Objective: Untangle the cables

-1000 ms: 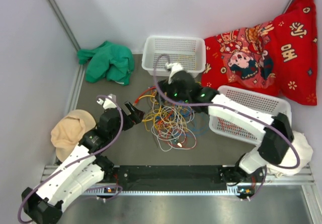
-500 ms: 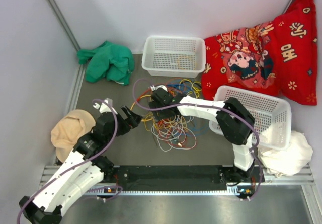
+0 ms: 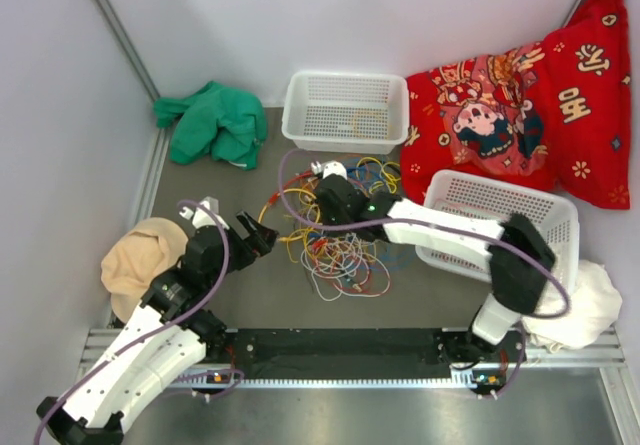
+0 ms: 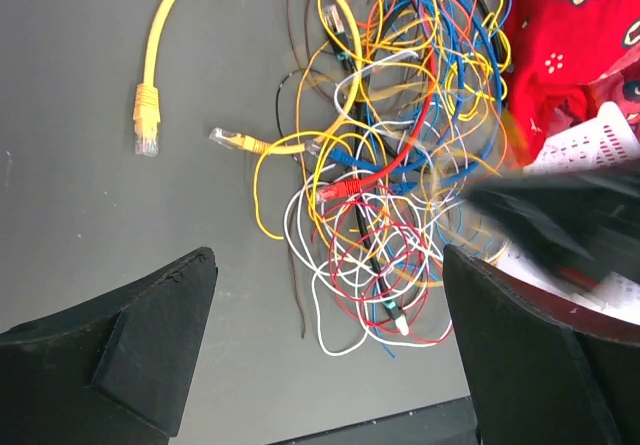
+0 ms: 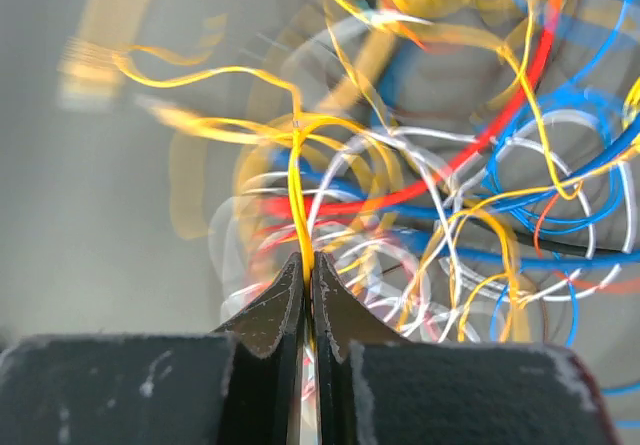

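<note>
Right wrist view, blurred: right tool [image 5: 307,265] clamped on a yellow cable [image 5: 297,190], fingers together with the wire pinched between them. Top view: the cables [image 3: 345,255] sit in one tangled pile mid-surface [image 3: 230,295], between the two arms and near a white basket [image 3: 345,77]. Left tool [image 4: 325,265] has its fingers wide apart, holding nothing, just left of the pile. A yellow lead [image 4: 150,95] with a plug sticks out from the tangle
</note>
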You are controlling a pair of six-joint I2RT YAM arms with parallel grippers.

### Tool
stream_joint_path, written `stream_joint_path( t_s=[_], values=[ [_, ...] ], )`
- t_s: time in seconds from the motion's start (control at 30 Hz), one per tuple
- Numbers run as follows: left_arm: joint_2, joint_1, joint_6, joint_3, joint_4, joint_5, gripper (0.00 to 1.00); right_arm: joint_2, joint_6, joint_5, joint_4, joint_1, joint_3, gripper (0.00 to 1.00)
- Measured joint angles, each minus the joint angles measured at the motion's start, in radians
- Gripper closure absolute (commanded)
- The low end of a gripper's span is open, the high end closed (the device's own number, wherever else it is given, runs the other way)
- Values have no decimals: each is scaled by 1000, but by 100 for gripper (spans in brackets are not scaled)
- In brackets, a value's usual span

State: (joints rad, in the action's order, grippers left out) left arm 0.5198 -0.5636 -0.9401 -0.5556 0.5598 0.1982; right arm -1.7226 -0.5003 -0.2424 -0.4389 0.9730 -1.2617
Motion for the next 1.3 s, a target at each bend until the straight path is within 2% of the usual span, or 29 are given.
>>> stream_joint_path(
  t_s=[0.2, 0.33, 0.5, 0.6, 0.73, 0.97, 1.13, 1.3],
  values=[
    [-1, 0, 60, -25, -27, 42, 1, 332, 14, -65, -38, 141, -71, 100],
    [-7, 0, 143, -61, -96, 103, 1, 423, 18, -106, -110, 164, -196, 100],
    [-7, 0, 216, -103, -237, 104, 1, 500, 5, -136, -194, 164, -211, 100],
    [-5, 0, 245, -108, -368, 39, 1, 529, -11, -143, -225, 164, -196, 100],
    [25, 0, 260, -86, -578, -114, 1, 552, -36, -137, -243, 164, -189, 100],
    [126, -8, 172, 108, -988, -390, 1, 572, -98, -109, -238, 164, -189, 100],
    [140, -63, 197, 142, -1057, -443, 1, 578, -154, -120, -232, 163, -189, 100],
    [103, -135, 298, 141, -1082, -435, 1, 571, -236, -87, -213, 112, -190, 100]
  ],
)
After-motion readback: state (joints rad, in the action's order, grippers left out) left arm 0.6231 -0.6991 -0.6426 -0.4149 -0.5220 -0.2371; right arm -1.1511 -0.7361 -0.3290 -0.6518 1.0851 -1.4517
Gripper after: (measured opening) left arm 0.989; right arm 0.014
